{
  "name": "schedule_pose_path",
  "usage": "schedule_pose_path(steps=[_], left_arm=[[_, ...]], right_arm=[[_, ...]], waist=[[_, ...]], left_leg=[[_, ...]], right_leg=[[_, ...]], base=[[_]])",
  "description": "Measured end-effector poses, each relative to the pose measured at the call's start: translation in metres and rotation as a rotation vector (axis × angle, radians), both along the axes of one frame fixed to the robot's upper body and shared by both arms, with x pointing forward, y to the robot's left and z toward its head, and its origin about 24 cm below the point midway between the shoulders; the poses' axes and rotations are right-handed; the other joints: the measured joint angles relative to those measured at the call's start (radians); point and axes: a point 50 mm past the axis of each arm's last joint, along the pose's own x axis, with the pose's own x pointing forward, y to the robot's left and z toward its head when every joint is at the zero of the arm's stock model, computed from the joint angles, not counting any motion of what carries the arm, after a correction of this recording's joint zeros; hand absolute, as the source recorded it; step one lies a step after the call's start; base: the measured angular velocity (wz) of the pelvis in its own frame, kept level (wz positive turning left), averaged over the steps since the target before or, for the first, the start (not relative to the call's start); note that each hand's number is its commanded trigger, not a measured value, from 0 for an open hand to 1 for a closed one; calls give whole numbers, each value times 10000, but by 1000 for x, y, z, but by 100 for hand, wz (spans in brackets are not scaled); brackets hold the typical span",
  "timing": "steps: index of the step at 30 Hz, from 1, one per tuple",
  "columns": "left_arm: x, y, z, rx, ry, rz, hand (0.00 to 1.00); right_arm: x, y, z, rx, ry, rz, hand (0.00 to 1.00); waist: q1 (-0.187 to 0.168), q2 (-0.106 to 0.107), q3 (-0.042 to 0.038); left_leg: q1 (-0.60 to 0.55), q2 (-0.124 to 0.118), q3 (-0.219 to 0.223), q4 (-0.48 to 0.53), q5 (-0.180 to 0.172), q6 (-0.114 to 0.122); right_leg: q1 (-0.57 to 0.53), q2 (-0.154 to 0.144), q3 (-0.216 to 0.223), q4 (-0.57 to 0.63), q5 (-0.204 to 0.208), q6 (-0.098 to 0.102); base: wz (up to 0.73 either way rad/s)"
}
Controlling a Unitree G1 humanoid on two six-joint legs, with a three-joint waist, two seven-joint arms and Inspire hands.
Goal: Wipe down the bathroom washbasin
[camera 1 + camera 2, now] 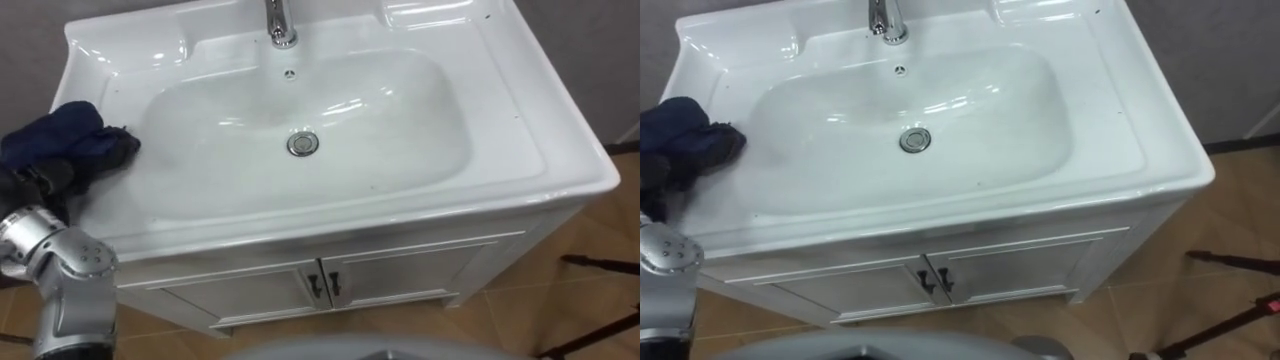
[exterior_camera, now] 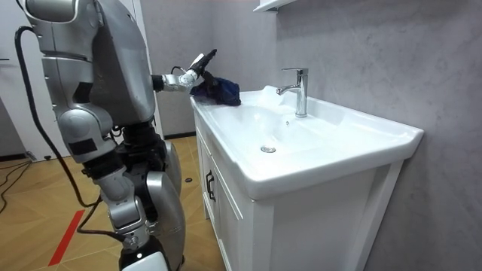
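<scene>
The glossy white basin (image 1: 520, 140) carries a crumpled navy cloth (image 1: 75, 140).

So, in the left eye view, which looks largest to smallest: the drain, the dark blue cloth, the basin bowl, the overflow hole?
Largest to smallest:
basin bowl
dark blue cloth
drain
overflow hole
The differences are plain, so nearness to the camera does not change the order.

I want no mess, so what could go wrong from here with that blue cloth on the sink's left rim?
The blue cloth sits bunched by the left hand on the basin rim, close to the outer edge; a sideways push might drop it to the floor. A sweep toward the back could knock the faucet.
</scene>
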Motion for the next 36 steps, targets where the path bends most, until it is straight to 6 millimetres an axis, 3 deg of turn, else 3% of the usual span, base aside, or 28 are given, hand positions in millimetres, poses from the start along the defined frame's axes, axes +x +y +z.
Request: schedule_pose_path(steps=[8,14,19,26,36], left_arm=[[4,-2,20,-1455,-1827,-223,0],[4,9,29,-2256,-2922,247,0],[0,18,35,-2173,-3471,754,0],[-12,31,47,-1885,-4541,1781,0],[-30,40,74,-826,-6562,2752,0]], right_arm=[[-1,1,0,19,51,80,0],[-1,2,-1,-26,-14,-39,0],[-2,8,-2,-19,-104,-196,0],[2,10,-2,5,-347,-207,0],[2,9,-2,45,-624,-107,0]], waist=[[16,-7,19],[64,-125,10],[322,-212,1],[570,-188,-4],[797,47,32]], left_leg=[[-9,-12,-11,14,5,1],[38,-12,66,21,8,1],[47,-9,59,50,8,1],[32,-24,-38,59,5,3],[28,-24,-30,33,4,2]], right_leg=[[-46,-7,34,2,-2,2],[-39,-5,78,54,-14,-4],[-32,-2,79,87,-15,-7],[-42,-21,50,132,-50,3],[-57,-18,45,143,-66,-5]], base=[[-1],[0],[0],[3],[0]])
